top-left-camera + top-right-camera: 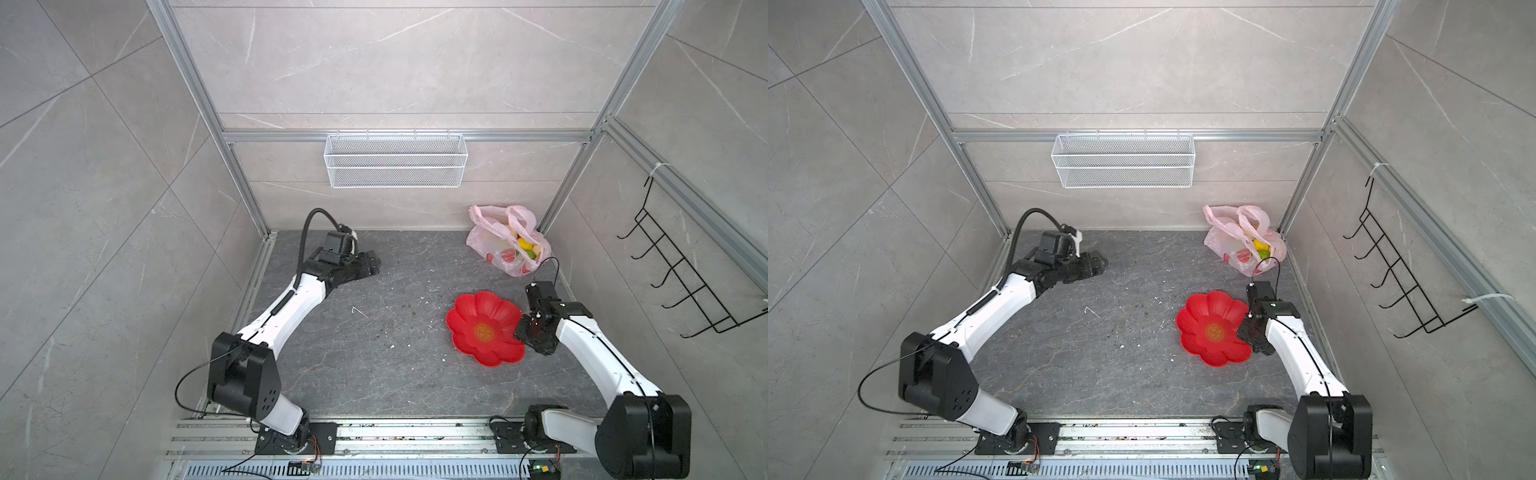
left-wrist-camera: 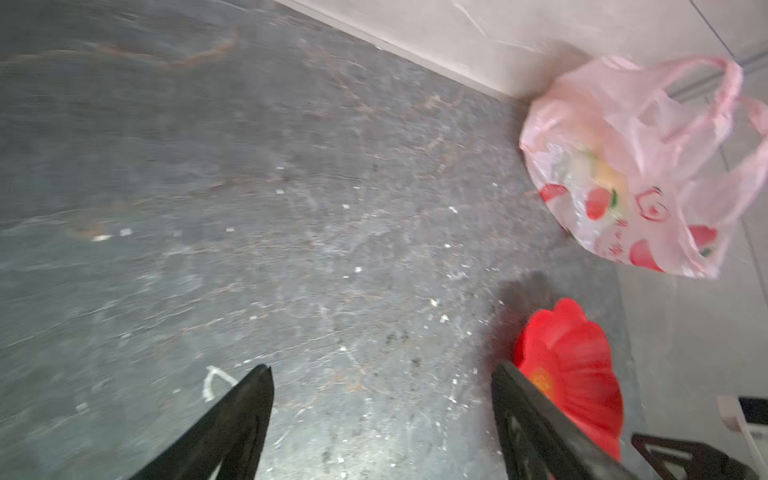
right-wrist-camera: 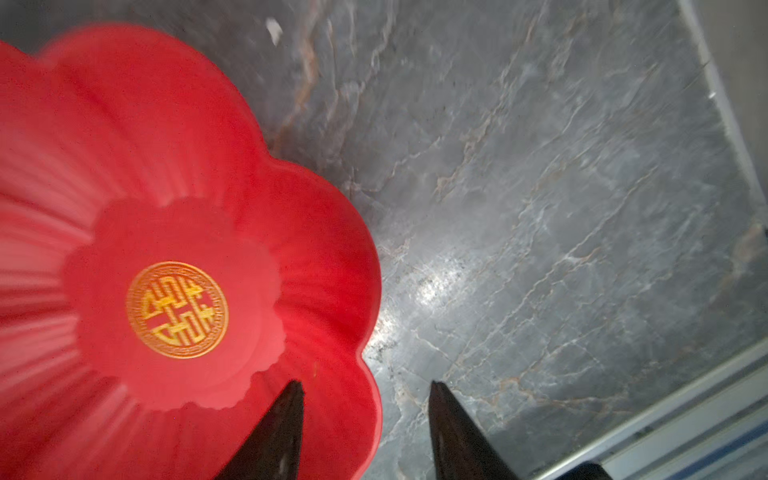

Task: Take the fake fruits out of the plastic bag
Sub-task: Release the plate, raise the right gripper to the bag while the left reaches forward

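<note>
Right gripper (image 3: 365, 384) half open, empty, over red dish (image 3: 316, 216) rim, left gripper (image 2: 382, 368) wide open, empty, plastic bag (image 2: 615, 137) with fake fruits (image 1: 524, 246) inside, well apart from both jaws, ahead of left.

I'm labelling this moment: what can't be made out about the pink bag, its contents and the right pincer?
- Glossy plastic fruits: count unknown in both top views; the thin translucent pink plastic bag covers most.
- Bag in left wrist view: blurred, fruit and red prints merge.
- Right pincer: tips only in right wrist view, cut by the lower edge; contact with the red flower-shaped dish unclear.
</note>
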{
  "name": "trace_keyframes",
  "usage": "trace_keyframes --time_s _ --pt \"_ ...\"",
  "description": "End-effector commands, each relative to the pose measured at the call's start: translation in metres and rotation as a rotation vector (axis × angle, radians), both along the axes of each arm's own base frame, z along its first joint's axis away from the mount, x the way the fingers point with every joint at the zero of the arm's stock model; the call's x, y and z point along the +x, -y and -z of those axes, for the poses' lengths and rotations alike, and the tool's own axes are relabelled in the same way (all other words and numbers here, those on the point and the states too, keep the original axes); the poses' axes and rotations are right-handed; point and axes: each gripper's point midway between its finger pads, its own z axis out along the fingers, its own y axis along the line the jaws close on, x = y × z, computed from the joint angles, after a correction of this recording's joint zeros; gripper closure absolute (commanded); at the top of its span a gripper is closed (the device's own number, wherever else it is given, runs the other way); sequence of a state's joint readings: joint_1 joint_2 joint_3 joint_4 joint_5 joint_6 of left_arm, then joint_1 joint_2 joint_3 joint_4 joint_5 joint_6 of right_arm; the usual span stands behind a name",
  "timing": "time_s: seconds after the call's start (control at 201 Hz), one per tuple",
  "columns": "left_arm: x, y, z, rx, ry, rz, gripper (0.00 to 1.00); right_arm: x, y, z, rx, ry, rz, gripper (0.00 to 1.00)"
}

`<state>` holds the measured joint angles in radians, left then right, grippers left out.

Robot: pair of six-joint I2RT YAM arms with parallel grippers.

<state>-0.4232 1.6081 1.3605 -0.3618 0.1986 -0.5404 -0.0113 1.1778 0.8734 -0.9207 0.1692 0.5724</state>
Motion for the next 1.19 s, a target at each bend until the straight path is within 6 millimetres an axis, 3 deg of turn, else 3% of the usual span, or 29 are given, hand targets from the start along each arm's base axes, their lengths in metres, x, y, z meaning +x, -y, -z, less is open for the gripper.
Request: trace_keyframes --time_s 0.0,0.109,0.284,0.328,0.343,0.418,0.528,0.702,0.831,0.97,0.99,1.01,1.06,1.189 --pt "0.014 0.070 -0.044 -0.206 0.064 0.159 0.16 0.000 0.006 -0.036 -0.040 0.073 -0.014 0.47" --pt "0.034 0.133 -0.066 -0.278 0.115 0.269 0.15 0.005 0.006 -0.062 -0.044 0.157 -0.027 0.46" --pt "0.066 0.216 -0.067 -0.373 0.124 0.367 0.07 0.016 0.002 -0.086 -0.034 0.250 -0.054 0.45" --pt "0.072 0.232 -0.073 -0.408 0.144 0.380 0.05 0.018 0.000 -0.088 -0.024 0.271 -0.061 0.45" --pt "0.077 0.239 -0.060 -0.411 0.132 0.383 0.04 0.019 -0.001 -0.088 -0.020 0.276 -0.066 0.45" --pt "0.086 0.262 -0.059 -0.461 0.167 0.407 0.01 0.023 -0.005 -0.088 0.003 0.302 -0.075 0.45" --pt "0.093 0.282 -0.053 -0.505 0.203 0.418 0.01 0.031 -0.013 -0.085 0.046 0.342 -0.092 0.46" --pt "0.098 0.287 -0.041 -0.525 0.205 0.400 0.01 0.066 -0.027 -0.088 0.108 0.453 -0.147 0.51" --pt "0.091 0.278 -0.042 -0.487 0.196 0.398 0.02 0.102 -0.030 -0.103 0.078 0.538 -0.222 0.53" --pt "0.077 0.245 -0.038 -0.369 0.169 0.363 0.02 0.149 -0.031 -0.118 0.013 0.578 -0.301 0.54" --pt "0.077 0.240 -0.029 -0.347 0.149 0.355 0.02 0.156 -0.032 -0.119 -0.001 0.581 -0.316 0.53" --pt "0.072 0.232 -0.042 -0.344 0.161 0.351 0.02 0.163 -0.033 -0.122 -0.017 0.587 -0.332 0.53" --pt "0.067 0.216 -0.038 -0.318 0.135 0.339 0.03 0.182 -0.035 -0.122 -0.063 0.586 -0.358 0.53" --pt "0.048 0.181 -0.028 -0.250 0.121 0.331 0.03 0.227 -0.054 -0.127 -0.149 0.628 -0.463 0.50"
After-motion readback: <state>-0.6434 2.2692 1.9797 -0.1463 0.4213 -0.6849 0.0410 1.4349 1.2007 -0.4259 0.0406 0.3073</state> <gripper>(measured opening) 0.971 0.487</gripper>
